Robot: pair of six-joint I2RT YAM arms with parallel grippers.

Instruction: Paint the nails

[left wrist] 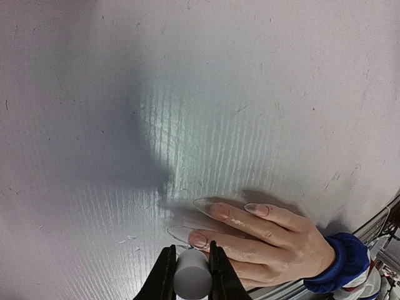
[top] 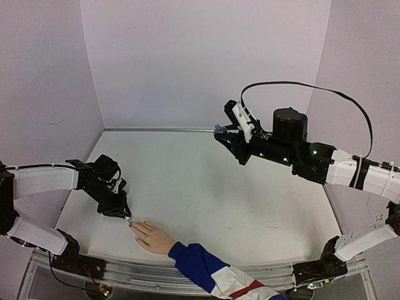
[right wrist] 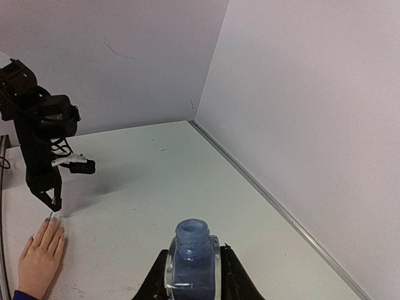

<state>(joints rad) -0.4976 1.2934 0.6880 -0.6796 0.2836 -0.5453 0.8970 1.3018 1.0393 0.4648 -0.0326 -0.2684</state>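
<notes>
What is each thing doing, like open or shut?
small blue bottle: open, upright, held aloft.
white round cap: off the bottle, gripped.
pale hand with blue sleeve: flat, palm down.
long nails: look unpainted.
left gripper: shut on cap.
right gripper: shut on bottle.

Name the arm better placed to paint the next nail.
Left. The left claw grips the white brush cap right at the nails of the hand; the right claw holds the open blue bottle, raised far across the table.
</notes>
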